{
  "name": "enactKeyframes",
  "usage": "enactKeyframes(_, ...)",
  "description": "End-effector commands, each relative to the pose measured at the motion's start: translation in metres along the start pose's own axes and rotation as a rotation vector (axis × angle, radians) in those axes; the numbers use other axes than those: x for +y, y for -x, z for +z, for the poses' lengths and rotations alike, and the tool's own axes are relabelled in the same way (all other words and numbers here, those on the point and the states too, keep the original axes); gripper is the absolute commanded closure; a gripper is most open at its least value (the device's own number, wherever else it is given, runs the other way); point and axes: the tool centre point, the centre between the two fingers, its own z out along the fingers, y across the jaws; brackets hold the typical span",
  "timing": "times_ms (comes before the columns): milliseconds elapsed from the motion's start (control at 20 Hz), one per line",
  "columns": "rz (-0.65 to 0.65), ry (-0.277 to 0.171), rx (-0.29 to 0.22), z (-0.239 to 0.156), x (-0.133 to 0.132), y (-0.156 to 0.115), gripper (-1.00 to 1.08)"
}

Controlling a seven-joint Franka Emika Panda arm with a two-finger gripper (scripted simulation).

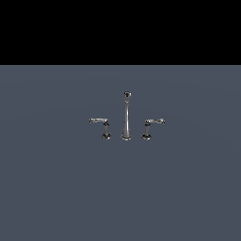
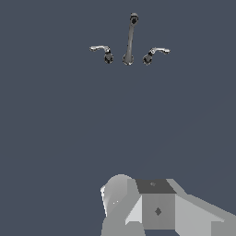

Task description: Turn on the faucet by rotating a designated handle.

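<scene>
The job had not begun in earnest; the step in hand was the approach. The tool (image 2: pixel 156 209) showed only as a blocky grey housing in the wrist view, fingers out of sight, so I could not tell whether it was spread or pressed together. The faucet (image 1: pixel 126 117) stood well ahead of the tool on the flat slate-grey counter (image 1: pixel 56 188): a slender tapered chrome spout between two short posts on dark round bases. The handle (image 1: pixel 100 122), a thin flat lever, stood well apart from the tool. Next, I judged, came a long reach ahead, then a careful alignment beside that slim, slippery-looking arm.
</scene>
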Motion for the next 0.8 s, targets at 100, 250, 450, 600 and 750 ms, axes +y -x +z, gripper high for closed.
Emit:
enactKeyframes(100, 0.002, 0.0, 0.0, 0.0, 0.0, 0.0, 1.08)
enactKeyframes(250, 0.013, 0.0, 0.0, 0.003, -0.003, -0.001, 1.08)
enactKeyframes(450, 0.042, -0.001, 0.001, 0.01, -0.009, -0.004, 1.08)
enactKeyframes(600, 0.076, -0.003, 0.001, 0.018, -0.016, -0.008, 1.08)
enactKeyframes(750, 0.118, -0.004, 0.002, 0.027, -0.024, -0.013, 1.08)
